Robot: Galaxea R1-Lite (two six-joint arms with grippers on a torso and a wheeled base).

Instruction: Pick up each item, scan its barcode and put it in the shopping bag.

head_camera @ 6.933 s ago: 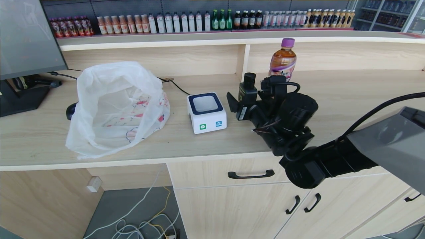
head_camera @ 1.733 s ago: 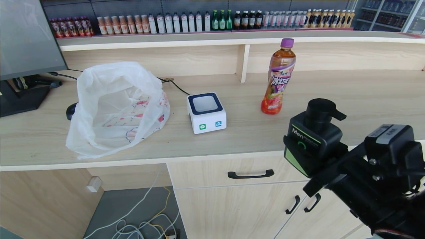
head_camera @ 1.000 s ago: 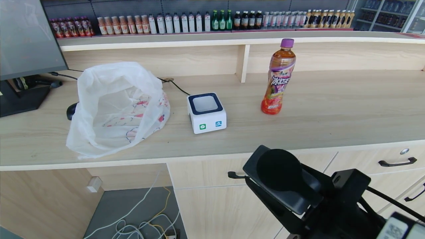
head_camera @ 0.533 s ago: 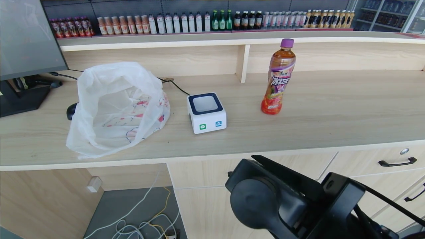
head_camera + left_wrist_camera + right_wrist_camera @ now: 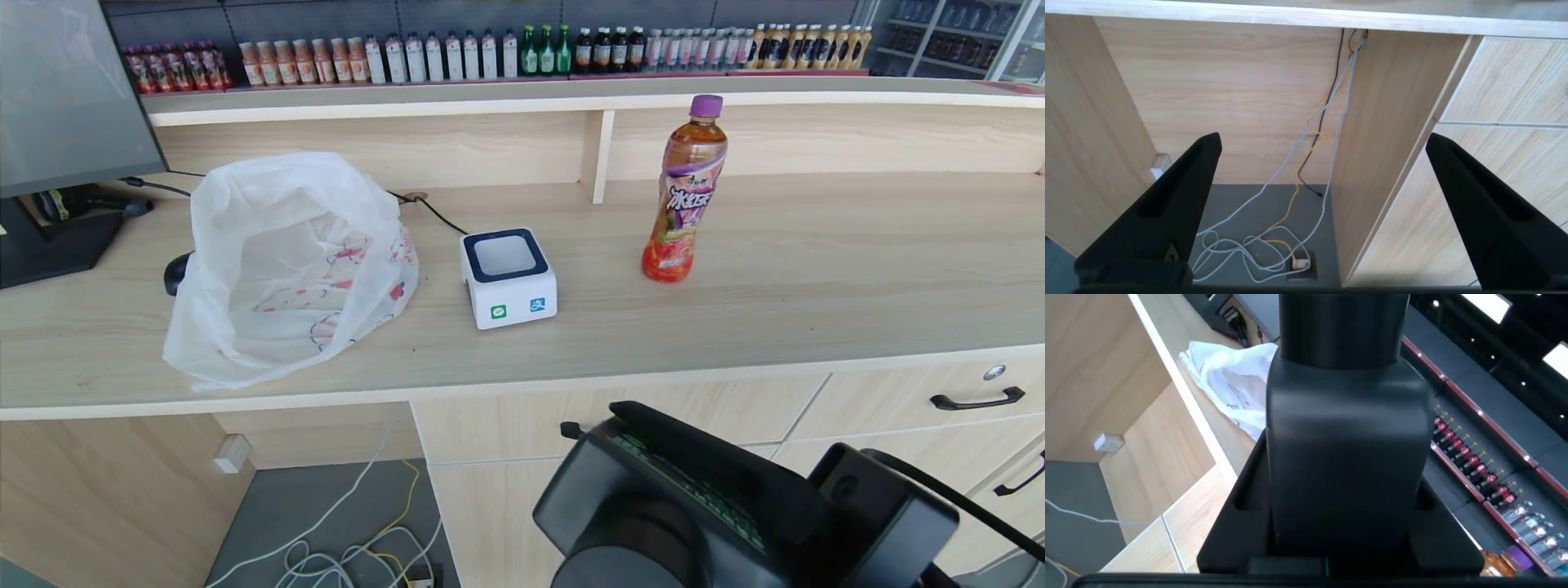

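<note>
My right gripper (image 5: 1339,547) is shut on a black pump bottle (image 5: 1343,449), held above counter height in front of the counter and tipped over. In the head view the black pump bottle (image 5: 669,498) shows a green-printed side. On the counter a white scanner box (image 5: 508,278) stands in the middle. The white shopping bag (image 5: 282,261) lies to its left with its mouth open toward me. An orange drink bottle (image 5: 686,192) with a purple cap stands upright to the scanner's right. My left gripper (image 5: 1323,147) is open in front of the counter with nothing in it.
A monitor (image 5: 69,90) on a black stand and a mouse (image 5: 173,273) sit at the counter's left end. A cable (image 5: 433,212) runs behind the scanner. Drink bottles line the back shelf (image 5: 522,51). Drawer handles (image 5: 976,400) and floor cables (image 5: 1282,237) are below.
The right arm carried the black pump bottle up off the counter and toward me, tipping it over. In the last half second it turned further, so the green-printed side faces up.
</note>
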